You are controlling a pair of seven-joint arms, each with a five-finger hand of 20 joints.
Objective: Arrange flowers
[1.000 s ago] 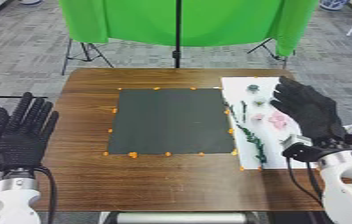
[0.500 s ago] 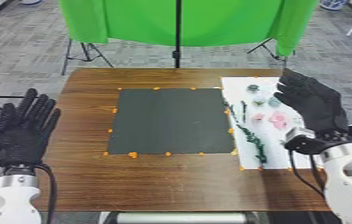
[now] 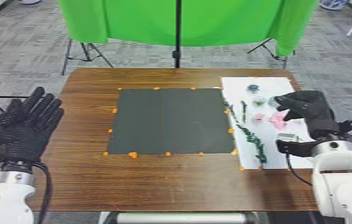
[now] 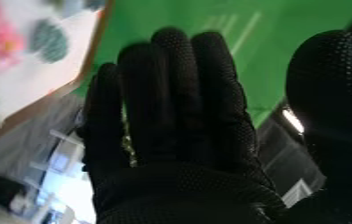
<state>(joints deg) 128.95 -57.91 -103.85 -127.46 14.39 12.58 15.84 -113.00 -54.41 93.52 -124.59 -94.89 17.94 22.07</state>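
Fingers curling and empty, the right hand [image 3: 310, 112] is nearer than the open left hand [image 3: 21, 132]; the pink flower [image 3: 277, 122], likely next, lies on the white sheet [image 3: 273, 84], just robot-side of the right fingertips.

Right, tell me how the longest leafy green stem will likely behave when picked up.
The green stem looks thin and slightly bent, so it will probably flex or droop a little. Leaves along it may catch on things. Lying flat, it seems unlikely to roll far.
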